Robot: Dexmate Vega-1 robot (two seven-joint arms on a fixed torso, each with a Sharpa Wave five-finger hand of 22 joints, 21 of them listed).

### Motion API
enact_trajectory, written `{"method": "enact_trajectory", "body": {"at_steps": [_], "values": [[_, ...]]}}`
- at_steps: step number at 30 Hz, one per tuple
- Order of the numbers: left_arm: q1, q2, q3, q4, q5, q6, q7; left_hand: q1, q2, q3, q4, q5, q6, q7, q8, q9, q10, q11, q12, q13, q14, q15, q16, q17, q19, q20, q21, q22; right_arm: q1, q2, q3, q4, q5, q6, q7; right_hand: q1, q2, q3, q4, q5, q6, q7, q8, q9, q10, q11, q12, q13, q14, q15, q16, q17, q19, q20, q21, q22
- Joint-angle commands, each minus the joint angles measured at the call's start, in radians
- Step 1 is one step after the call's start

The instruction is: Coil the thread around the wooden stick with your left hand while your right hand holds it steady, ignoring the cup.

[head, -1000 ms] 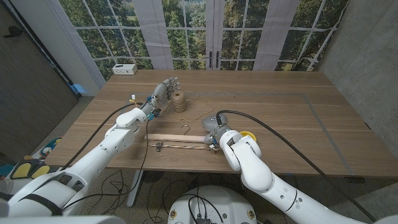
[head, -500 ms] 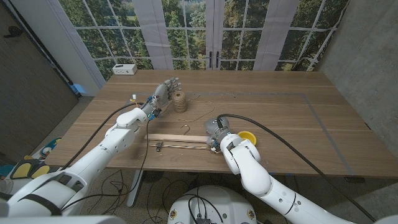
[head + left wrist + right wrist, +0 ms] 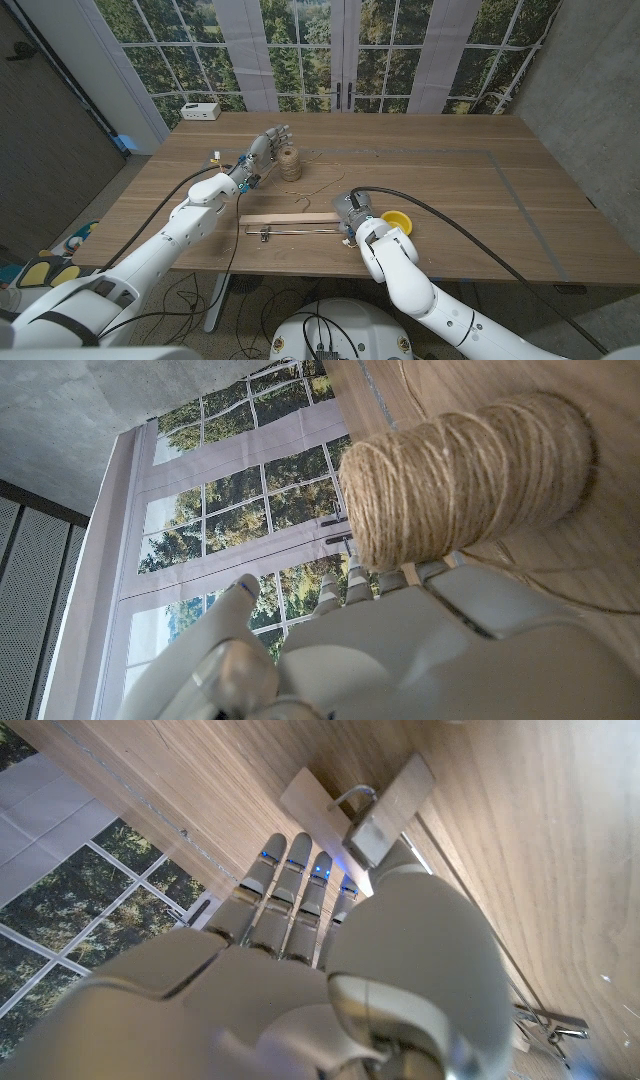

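Wooden counter point(image 3: 450, 200) before tall forest-view windows point(image 3: 300, 40); left hand point(image 3: 265, 148) released beside the twine spool point(image 3: 289, 163), right hand point(image 3: 352, 212) grasping the wooden stick point(image 3: 285, 220).

On the worktop point(image 3: 450, 180) the spool of thread point(image 3: 289, 163) stands toward the far left, with the left hand point(image 3: 262, 150) just beside it on its left. Nearer the front edge lies the wooden stick point(image 3: 285, 220) — a thin metal rod point(image 3: 300, 232) lies just in front of it. The right hand point(image 3: 350, 212) sits at the stick's right end, and the cup point(image 3: 397, 219) lies just right of that hand. A small box point(image 3: 201, 111) sits at the far left corner.
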Motion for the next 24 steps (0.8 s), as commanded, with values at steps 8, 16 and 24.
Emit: {"method": "enact_trajectory", "body": {"at_steps": [8, 16, 24], "values": [[-0.011, -0.003, 0.004, 0.008, 0.003, 0.005, -0.002, -0.014, 0.000, -0.007, 0.001, 0.008, 0.000, -0.004, -0.003, 0.004, 0.001, 0.001, -0.005, 0.004, 0.006, 0.007, -0.001, 0.005, 0.004, 0.002, -0.002, 0.002, 0.018, -0.002, 0.027, 0.050, 0.092, -0.022, 0.023, 0.029, 0.030, 0.023, 0.039, -0.047, 0.076, 0.010, 0.018, 0.001, 0.104, 0.025, 0.026, -0.012, 0.147, -0.153, 0.001, -0.039, 0.121, -0.059, 0.071, 0.007], [-0.012, -0.003, 0.005, 0.007, 0.002, 0.012, -0.001, -0.015, 0.000, -0.008, 0.001, 0.008, -0.002, -0.004, -0.004, 0.004, 0.002, 0.000, -0.006, 0.004, 0.008, 0.009, -0.001, 0.005, 0.004, 0.002, -0.003, 0.002, 0.008, -0.022, 0.067, 0.061, 0.275, -0.053, -0.079, 0.114, 0.045, 0.027, 0.016, -0.093, 0.223, 0.027, 0.072, 0.013, 0.247, 0.027, 0.082, 0.003, 0.312, -0.175, 0.058, -0.013, 0.167, -0.084, 0.131, 0.018], [-0.009, -0.001, 0.002, 0.000, -0.004, 0.022, 0.002, -0.016, -0.001, -0.008, 0.001, 0.009, -0.002, -0.004, -0.004, 0.004, 0.001, -0.003, -0.006, 0.004, 0.009, 0.007, -0.001, 0.005, 0.004, 0.002, -0.004, 0.002, 0.005, -0.060, 0.052, 0.090, 0.359, -0.086, -0.227, 0.197, 0.047, 0.035, 0.024, -0.129, 0.323, 0.053, 0.117, 0.022, 0.340, 0.037, 0.133, 0.033, 0.439, -0.171, 0.096, 0.032, 0.203, -0.094, 0.208, 0.040]]}}
